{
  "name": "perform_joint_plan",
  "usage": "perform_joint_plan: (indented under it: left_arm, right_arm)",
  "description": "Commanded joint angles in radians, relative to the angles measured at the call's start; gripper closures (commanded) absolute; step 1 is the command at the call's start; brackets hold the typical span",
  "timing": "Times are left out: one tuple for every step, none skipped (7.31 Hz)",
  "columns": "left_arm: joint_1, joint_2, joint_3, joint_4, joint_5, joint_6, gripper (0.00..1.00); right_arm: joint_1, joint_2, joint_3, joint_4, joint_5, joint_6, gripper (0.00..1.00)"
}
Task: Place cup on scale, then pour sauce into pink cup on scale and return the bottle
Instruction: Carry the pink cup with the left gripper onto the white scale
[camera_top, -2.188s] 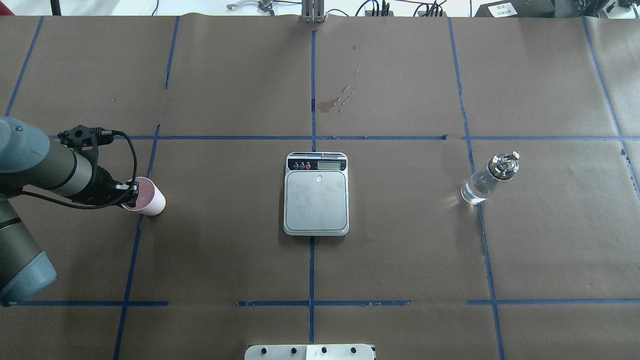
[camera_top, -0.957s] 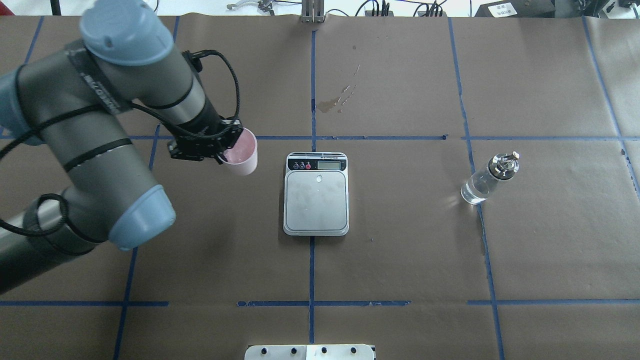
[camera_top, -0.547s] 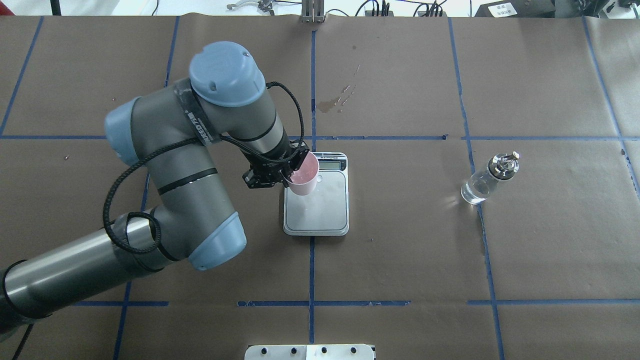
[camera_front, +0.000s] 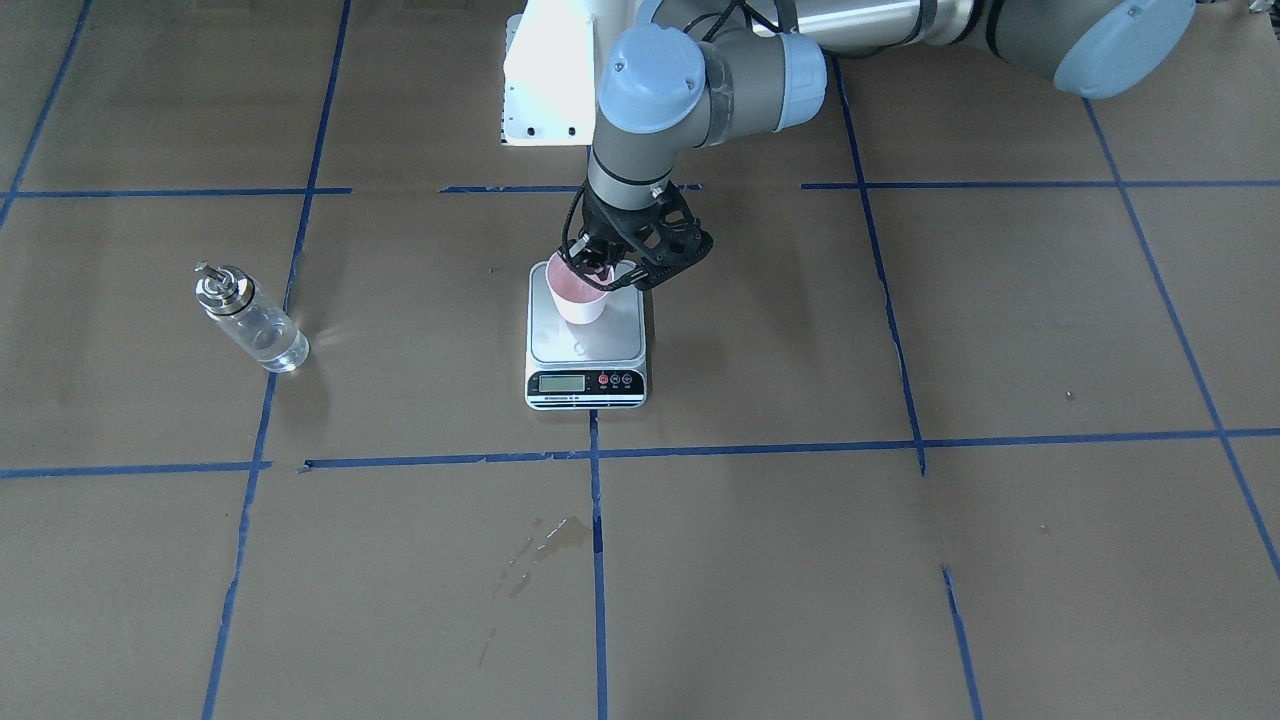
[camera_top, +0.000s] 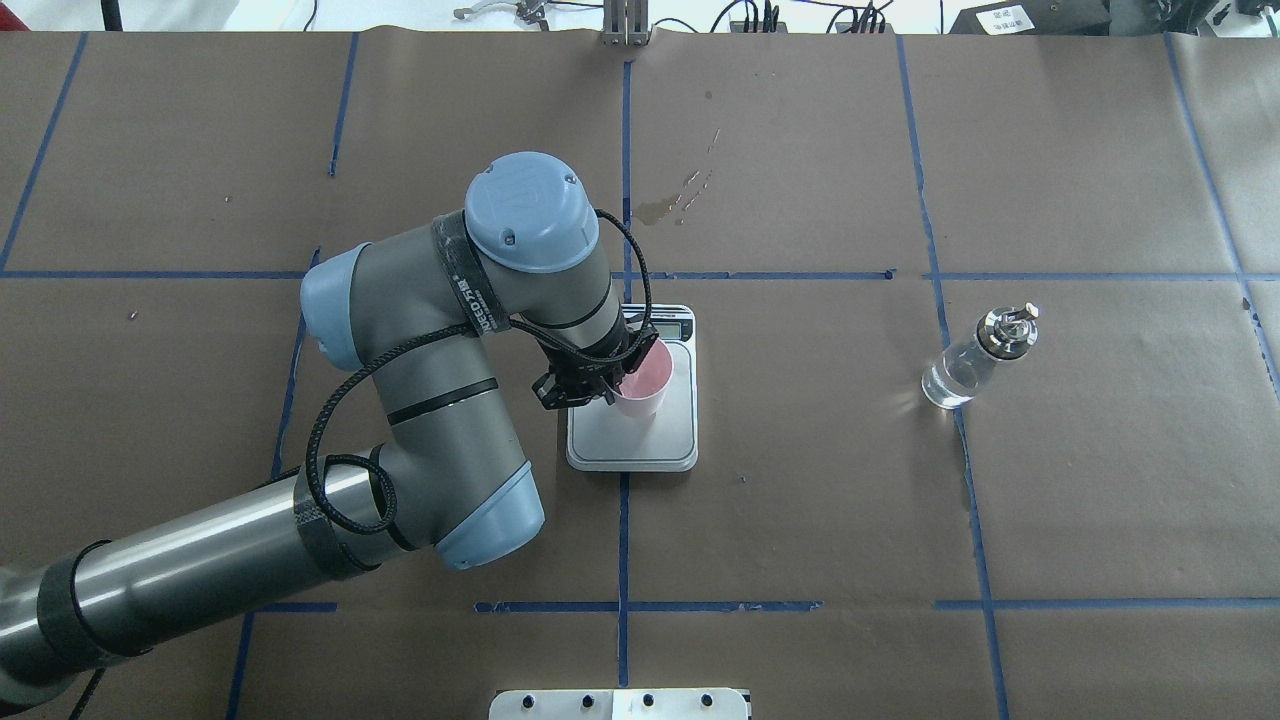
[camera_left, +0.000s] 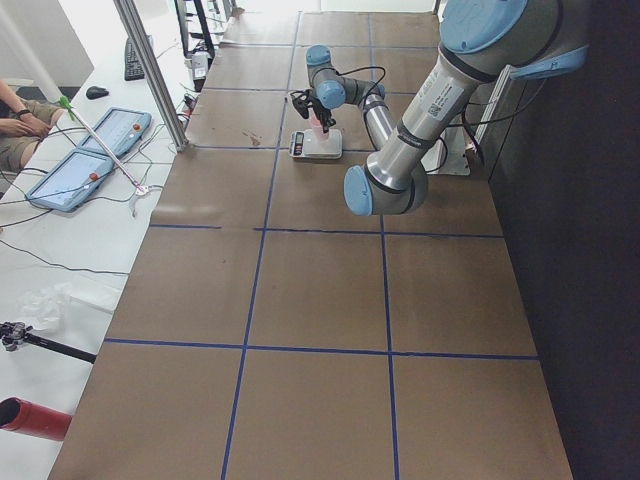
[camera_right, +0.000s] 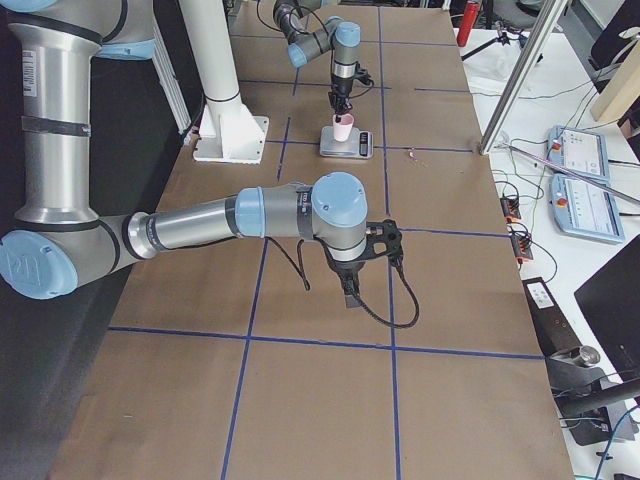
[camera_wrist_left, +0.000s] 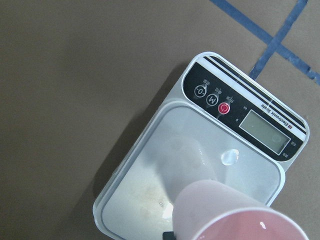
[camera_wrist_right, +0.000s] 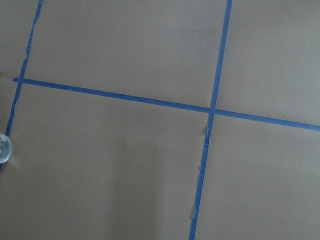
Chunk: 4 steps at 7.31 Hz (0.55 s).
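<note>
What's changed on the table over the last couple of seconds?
The left gripper, shut on the cup, carried it from far on the robot's left rightward to over the scale. It has not let go, and whether the cup has touched down is unclear. The scale and the bottle stayed put.

Left wrist view: cup (camera_wrist_left: 235, 220) cut off at bottom edge. Right wrist view: bottle (camera_wrist_right: 4, 148) cropped at left edge. LCD digits on scale (camera_front: 590, 340) too small to read. Opening of right gripper (camera_right: 348, 298) indiscernible.
</note>
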Motion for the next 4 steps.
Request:
perform_joint_plan:
  left_arm:
    - [0.002, 0.007, 0.001, -0.003, 0.003, 0.014, 0.79]
    - [0.002, 0.012, -0.003, -0.003, 0.005, 0.047, 0.27]
    - [0.002, 0.013, -0.008, -0.001, 0.005, 0.068, 0.00]
    - [0.000, 0.013, -0.031, -0.001, 0.003, 0.071, 0.00]
  right_arm:
    - [0.000, 0.000, 0.014, 0.000, 0.001, 0.011, 0.00]
    - [0.000, 0.001, 0.014, 0.000, 0.001, 0.011, 0.00]
    - [0.000, 0.006, 0.021, -0.002, 0.011, 0.011, 0.00]
    - [0.000, 0.008, 0.043, -0.003, 0.015, 0.016, 0.00]
